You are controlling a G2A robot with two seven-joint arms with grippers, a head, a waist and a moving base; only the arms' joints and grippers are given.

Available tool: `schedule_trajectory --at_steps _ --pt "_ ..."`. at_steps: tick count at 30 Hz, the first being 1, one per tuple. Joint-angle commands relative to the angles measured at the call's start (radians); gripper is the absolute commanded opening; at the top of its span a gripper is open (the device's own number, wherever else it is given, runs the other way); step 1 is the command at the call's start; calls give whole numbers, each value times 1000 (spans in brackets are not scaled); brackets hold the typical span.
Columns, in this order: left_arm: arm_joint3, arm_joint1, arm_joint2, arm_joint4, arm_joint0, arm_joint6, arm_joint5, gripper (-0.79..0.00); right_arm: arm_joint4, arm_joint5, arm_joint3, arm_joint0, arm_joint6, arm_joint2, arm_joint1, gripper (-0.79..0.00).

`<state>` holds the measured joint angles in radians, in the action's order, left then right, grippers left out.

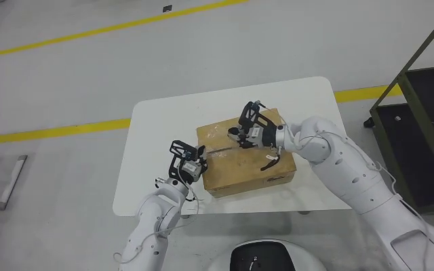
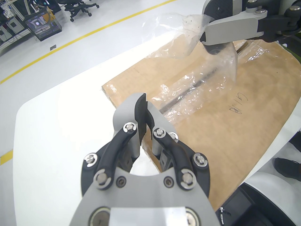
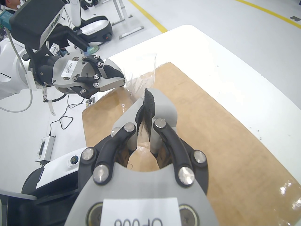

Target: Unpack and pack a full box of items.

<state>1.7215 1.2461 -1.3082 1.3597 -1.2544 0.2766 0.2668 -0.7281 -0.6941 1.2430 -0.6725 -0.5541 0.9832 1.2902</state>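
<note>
Brown cardboard makes up the one box (image 1: 237, 173), which lies flat and closed under my right gripper (image 3: 147, 95) and just ahead of my left gripper (image 2: 143, 99). Its top is plain and a little scuffed, with a dark seam running along the middle and a few pen marks beside that seam. Wrinkled clear tape (image 2: 183, 38) covers the seam. It is a single strip: part of it lies stuck down along the seam, and part stands lifted off the cardboard.

My right gripper is pinching that lifted part, fingers pressed onto the film, with the box top directly below them. My left gripper sits at the near edge of the box, its fingers pressed together. I cannot make out anything between them. The stuck-down end of the tape lies just beyond its tips. My two grippers face each other over the seam, close but apart.

One white table (image 2: 58, 118) carries the box, extending outward past both grippers.
</note>
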Motion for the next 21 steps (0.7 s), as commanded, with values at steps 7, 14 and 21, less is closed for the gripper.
schedule_trajectory --at_steps 7,14,21 --pt "-9 1 24 9 14 21 8 -785 -1 6 10 -11 -4 5 -5 -533" --pt "-19 2 34 15 22 35 6 -785 -4 19 30 -26 -2 41 -17 -434" --pt "-15 2 37 16 22 35 7 -785 -40 38 95 -85 -15 138 -48 -413"
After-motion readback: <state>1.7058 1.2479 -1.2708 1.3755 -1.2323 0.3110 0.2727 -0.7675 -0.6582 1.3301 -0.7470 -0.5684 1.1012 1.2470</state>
